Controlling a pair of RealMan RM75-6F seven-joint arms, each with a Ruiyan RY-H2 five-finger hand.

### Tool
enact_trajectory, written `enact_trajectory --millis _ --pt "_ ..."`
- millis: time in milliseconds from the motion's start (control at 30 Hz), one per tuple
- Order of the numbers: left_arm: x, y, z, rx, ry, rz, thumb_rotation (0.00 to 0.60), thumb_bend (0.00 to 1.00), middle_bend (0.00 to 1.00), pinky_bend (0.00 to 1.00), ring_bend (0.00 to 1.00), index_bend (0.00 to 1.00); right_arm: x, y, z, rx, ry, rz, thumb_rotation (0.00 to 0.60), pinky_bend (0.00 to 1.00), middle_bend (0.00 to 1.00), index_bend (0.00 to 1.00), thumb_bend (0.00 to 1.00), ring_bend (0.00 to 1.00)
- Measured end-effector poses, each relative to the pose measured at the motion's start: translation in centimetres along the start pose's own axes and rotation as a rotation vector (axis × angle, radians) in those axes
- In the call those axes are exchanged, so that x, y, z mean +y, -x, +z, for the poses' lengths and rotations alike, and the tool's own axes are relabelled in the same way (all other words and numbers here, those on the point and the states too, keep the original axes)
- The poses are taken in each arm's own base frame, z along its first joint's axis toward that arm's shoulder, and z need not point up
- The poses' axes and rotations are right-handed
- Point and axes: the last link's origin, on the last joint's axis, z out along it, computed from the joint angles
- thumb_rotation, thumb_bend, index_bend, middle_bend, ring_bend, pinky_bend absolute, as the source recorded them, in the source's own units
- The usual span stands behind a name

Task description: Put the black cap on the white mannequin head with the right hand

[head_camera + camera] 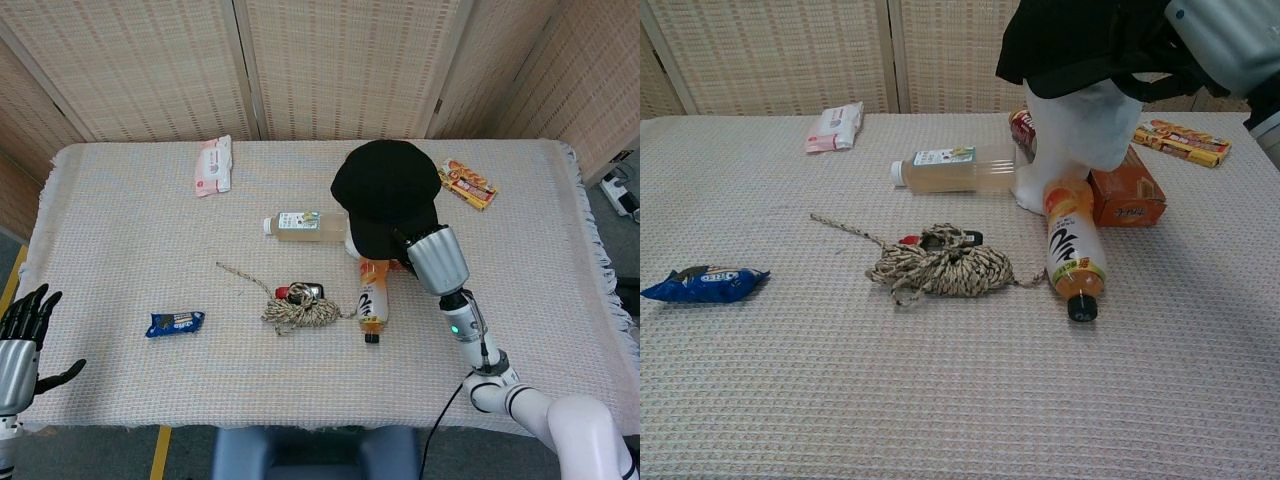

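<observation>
The black cap (pixel 385 188) sits over the top of the white mannequin head (pixel 1080 125), covering its crown and brow; only the lower face and neck show in the chest view. My right hand (pixel 432 258) grips the cap's near edge, its silver back (pixel 1225 40) at the top right of the chest view. In the head view the cap hides the head almost fully. My left hand (pixel 22 340) hangs open off the table's near left corner, holding nothing.
An orange drink bottle (pixel 1072 250) lies in front of the mannequin, an orange box (pixel 1127 196) beside it. A pale bottle (pixel 955 168), a rope coil (pixel 940 266), a blue snack pack (pixel 704 283), a white packet (pixel 836 127) and a yellow snack pack (pixel 1180 141) lie around.
</observation>
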Motion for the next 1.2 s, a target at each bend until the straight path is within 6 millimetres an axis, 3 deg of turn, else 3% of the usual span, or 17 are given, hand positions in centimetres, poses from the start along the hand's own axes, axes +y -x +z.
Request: enact_trajectory --millis 167,433,533,633,700,800,900,1000,1100,1200 --pt "-0.1 -0.1 0.0 0.001 -0.004 -0.004 0.600 0.12 0.00 0.13 0.00 0.00 0.8 -0.5 -0.6 -0.005 -0.001 -0.022 0.600 1.00 0.95 0.00 0.16 1.00" --pt "0.1 -0.3 -0.2 0.006 0.006 -0.005 0.600 0.12 0.00 0.13 0.00 0.00 3.2 -2.7 -4.3 -0.054 0.067 0.035 0.600 1.00 0.85 0.00 0.10 0.96" --pt "0.0 -0.4 -0.2 0.009 0.004 -0.005 0.600 0.12 0.00 0.13 0.00 0.00 4.1 -4.0 -6.1 -0.061 0.099 0.059 0.600 1.00 0.77 0.00 0.07 0.91" --pt "0.0 -0.4 -0.3 0.004 0.008 -0.005 0.600 0.12 0.00 0.13 0.00 0.00 4.9 -5.4 -8.0 -0.076 0.144 0.086 0.600 1.00 0.65 0.00 0.06 0.78" --pt "0.1 -0.4 -0.4 -0.004 0.011 -0.001 0.600 0.12 0.00 0.13 0.00 0.00 5.5 -6.7 -9.8 -0.098 0.194 0.105 0.600 0.90 0.52 0.00 0.06 0.63" --pt "0.1 -0.2 -0.5 -0.029 0.015 0.009 0.600 0.12 0.00 0.13 0.00 0.00 6.1 -8.4 -11.9 -0.146 0.263 0.109 0.600 0.57 0.28 0.00 0.05 0.34" --pt "0.2 0.0 -0.7 -0.064 0.016 0.025 0.600 0.12 0.00 0.13 0.00 0.00 6.8 -10.4 -14.3 -0.236 0.343 0.080 0.600 0.33 0.09 0.00 0.05 0.11" --pt "0.4 0.1 -0.9 -0.099 0.018 0.046 0.600 0.12 0.00 0.13 0.00 0.00 7.5 -12.7 -16.9 -0.339 0.424 0.029 0.600 0.23 0.02 0.00 0.05 0.02" --pt "0.6 -0.1 -1.1 -0.122 0.018 0.059 0.600 0.12 0.00 0.13 0.00 0.00 8.0 -15.0 -19.6 -0.406 0.500 -0.024 0.600 0.18 0.01 0.00 0.05 0.00" --pt "0.7 -0.3 -1.0 -0.116 0.025 0.062 0.600 0.12 0.00 0.13 0.00 0.00 8.2 -16.7 -20.8 -0.402 0.529 -0.056 0.600 0.14 0.00 0.00 0.05 0.00"
